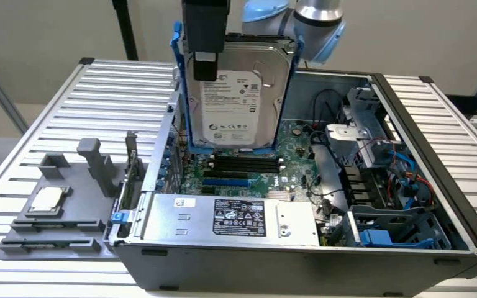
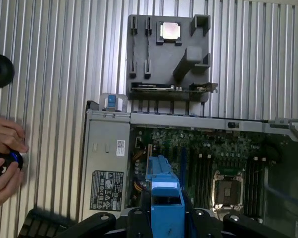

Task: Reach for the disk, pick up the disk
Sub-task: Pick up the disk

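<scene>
Gripper (image 1: 204, 46) clamped on top edge of the disk (image 1: 240, 105), fingers closed on its two faces. Disk hangs upright, lifted above the open computer case (image 1: 404, 248), lower edge over the motherboard (image 1: 247, 171). Open air around its sides. Grey tray (image 1: 52, 211) on the exterior view's left.

The exterior view looks down from the front at the open computer case (image 1: 305, 205). The wrist view looks straight down from above; both share its motherboard (image 2: 208, 163) and the grey tray (image 1: 56, 211).
</scene>
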### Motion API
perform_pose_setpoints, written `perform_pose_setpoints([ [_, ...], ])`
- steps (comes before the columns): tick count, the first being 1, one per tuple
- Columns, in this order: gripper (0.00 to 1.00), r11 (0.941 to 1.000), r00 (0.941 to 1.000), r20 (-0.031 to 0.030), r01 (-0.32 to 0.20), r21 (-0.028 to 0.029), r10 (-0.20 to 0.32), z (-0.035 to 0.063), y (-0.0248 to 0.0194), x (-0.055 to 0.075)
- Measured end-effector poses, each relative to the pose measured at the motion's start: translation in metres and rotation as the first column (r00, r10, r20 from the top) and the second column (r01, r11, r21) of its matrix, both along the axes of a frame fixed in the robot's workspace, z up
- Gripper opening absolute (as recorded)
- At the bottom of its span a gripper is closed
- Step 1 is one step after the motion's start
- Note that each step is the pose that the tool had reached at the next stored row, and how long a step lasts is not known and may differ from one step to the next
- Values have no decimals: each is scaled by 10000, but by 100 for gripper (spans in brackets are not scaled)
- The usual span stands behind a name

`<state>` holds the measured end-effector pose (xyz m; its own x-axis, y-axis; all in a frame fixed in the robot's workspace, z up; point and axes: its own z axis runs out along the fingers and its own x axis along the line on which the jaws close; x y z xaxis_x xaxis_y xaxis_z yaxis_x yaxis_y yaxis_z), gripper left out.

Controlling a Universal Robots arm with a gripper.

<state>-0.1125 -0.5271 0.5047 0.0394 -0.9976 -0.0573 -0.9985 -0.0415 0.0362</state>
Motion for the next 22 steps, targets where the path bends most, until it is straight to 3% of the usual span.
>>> perform_pose_setpoints([
  [22,33,10000,10000,-8,0,2,0,-1,-250,998],
])
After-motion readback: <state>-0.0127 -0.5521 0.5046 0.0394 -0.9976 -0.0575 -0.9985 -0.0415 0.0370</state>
